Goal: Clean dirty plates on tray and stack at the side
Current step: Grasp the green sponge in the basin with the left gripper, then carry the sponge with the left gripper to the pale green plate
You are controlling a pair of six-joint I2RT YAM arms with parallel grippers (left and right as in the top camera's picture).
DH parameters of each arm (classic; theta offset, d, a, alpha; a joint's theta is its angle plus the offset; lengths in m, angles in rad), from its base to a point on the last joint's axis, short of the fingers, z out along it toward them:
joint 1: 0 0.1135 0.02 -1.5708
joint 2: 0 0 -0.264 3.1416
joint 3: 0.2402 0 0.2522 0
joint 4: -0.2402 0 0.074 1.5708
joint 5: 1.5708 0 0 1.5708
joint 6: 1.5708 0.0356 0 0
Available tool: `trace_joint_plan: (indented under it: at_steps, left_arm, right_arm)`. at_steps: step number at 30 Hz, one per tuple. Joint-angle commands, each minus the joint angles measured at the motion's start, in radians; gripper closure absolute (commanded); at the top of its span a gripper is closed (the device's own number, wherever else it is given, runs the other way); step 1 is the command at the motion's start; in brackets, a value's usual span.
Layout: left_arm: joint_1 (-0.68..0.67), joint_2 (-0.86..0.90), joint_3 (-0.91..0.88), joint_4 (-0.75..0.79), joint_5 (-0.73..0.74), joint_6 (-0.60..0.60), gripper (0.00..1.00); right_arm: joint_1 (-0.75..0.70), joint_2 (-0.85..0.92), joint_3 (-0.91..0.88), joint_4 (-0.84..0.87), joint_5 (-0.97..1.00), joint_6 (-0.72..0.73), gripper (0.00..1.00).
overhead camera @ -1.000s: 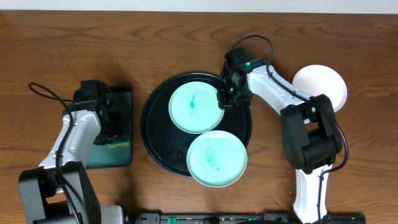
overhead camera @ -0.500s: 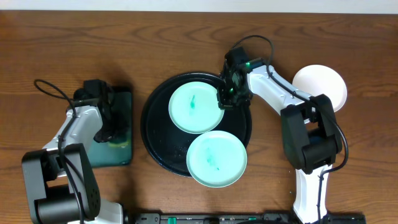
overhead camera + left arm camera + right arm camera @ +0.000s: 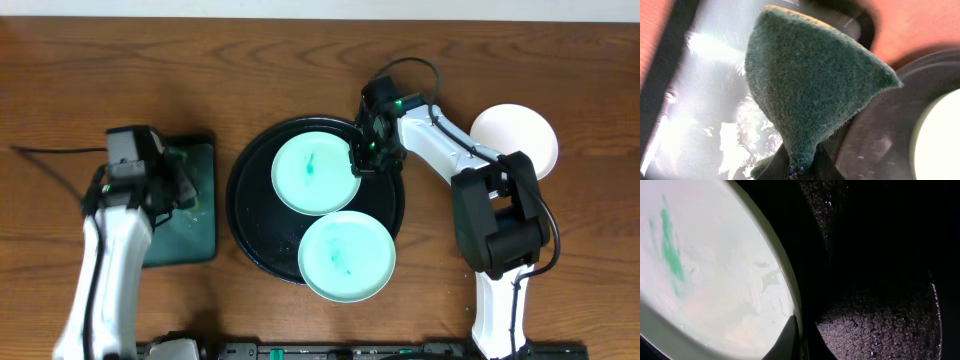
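Two pale mint plates lie on the round black tray (image 3: 250,215): the far plate (image 3: 312,172) with a teal smear and the near plate (image 3: 348,257), which overhangs the tray's front rim. A white plate (image 3: 515,140) sits on the table at the right. My right gripper (image 3: 360,160) is shut on the far plate's right rim; the right wrist view shows one finger (image 3: 790,340) on that smeared plate (image 3: 715,265). My left gripper (image 3: 182,190) is shut on a green sponge (image 3: 810,90), held above the small rectangular tray.
The small dark rectangular tray (image 3: 200,225) with a wet teal inside (image 3: 700,100) lies left of the black tray. The black tray's edge (image 3: 880,145) and a plate's rim (image 3: 945,140) show in the left wrist view. The wooden table surrounds everything.
My left arm has lifted with the sponge from the rectangular tray. The right arm and the plates have not moved.
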Motion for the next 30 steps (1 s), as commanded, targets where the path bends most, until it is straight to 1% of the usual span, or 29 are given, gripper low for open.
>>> trace_joint_plan:
  at_steps: [1, 2, 5, 11, 30]
  left_arm:
    - [-0.001, -0.154, 0.013, 0.006, 0.009, 0.061, 0.93]
    - [-0.001, -0.218, 0.013, 0.018, 0.01, 0.093, 0.93]
    - [-0.001, -0.3, 0.013, 0.042, 0.01, 0.108, 0.93]
    - [-0.001, -0.4, 0.013, 0.07, 0.01, 0.111, 0.93]
    - [-0.001, -0.408, 0.012, 0.077, 0.01, 0.129, 0.93]
  right_arm:
    - [0.016, 0.01, -0.005, -0.015, 0.004, -0.005, 0.99]
    - [0.016, 0.01, -0.005, -0.015, 0.004, -0.005, 0.99]
    - [0.017, 0.01, -0.005, -0.015, 0.004, -0.013, 0.99]
    - [0.018, 0.01, -0.005, -0.01, 0.004, -0.013, 0.99]
    - [0.018, 0.01, -0.005, -0.007, 0.004, -0.013, 0.99]
